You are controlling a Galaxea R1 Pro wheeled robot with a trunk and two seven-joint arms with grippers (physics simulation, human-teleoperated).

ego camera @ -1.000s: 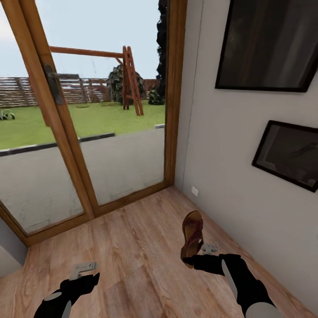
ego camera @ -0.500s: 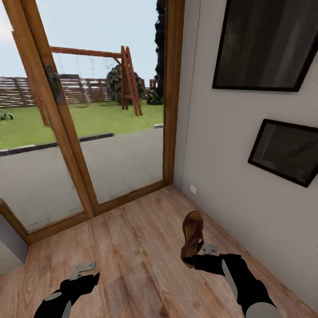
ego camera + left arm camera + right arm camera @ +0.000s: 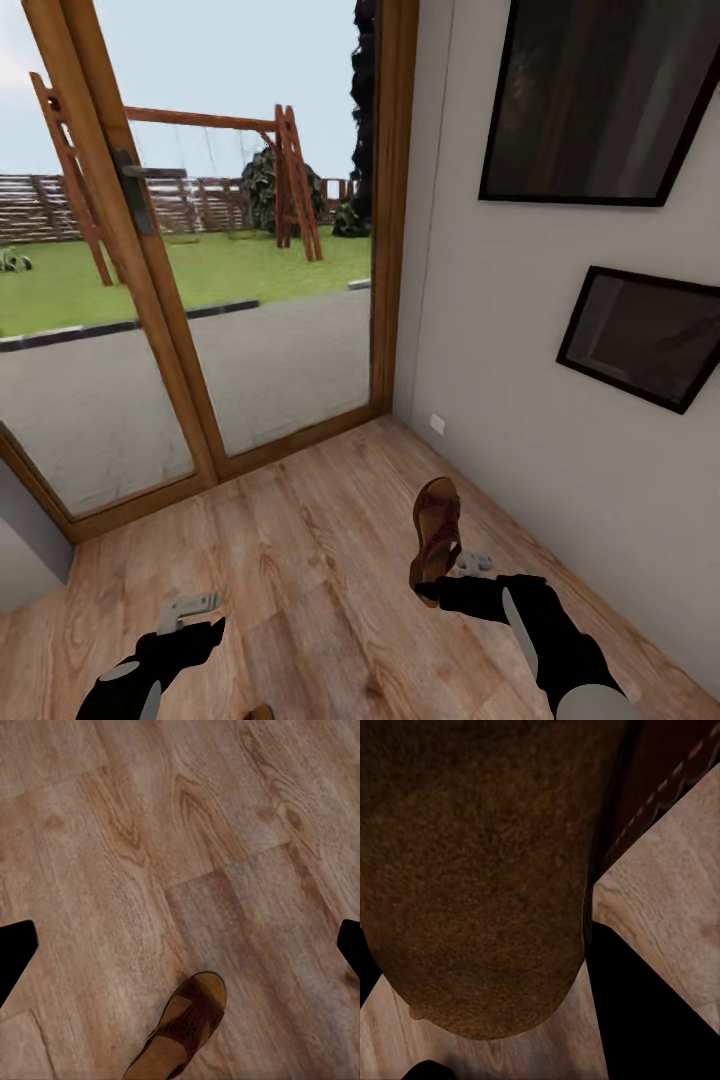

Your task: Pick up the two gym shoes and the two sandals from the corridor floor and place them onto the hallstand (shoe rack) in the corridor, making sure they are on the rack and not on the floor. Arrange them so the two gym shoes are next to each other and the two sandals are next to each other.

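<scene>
Wood-plank corridor floor [image 3: 300, 560] runs up to a glass door [image 3: 200, 300], two dark frames on the wall beside it. My right hand [image 3: 440, 585] pinches one sandal [image 3: 437, 538], carried clear of the floor. My left hand [image 3: 195, 612] is spread, empty — a second sandal [image 3: 184, 1035] lies beneath it. Two sandals counted; no rack yet, so nothing placed.

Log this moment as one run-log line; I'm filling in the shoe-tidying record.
right gripper: shut on sandal, lifted off floor | left gripper: open | second sandal: on floor | hallstand: not reached
</scene>
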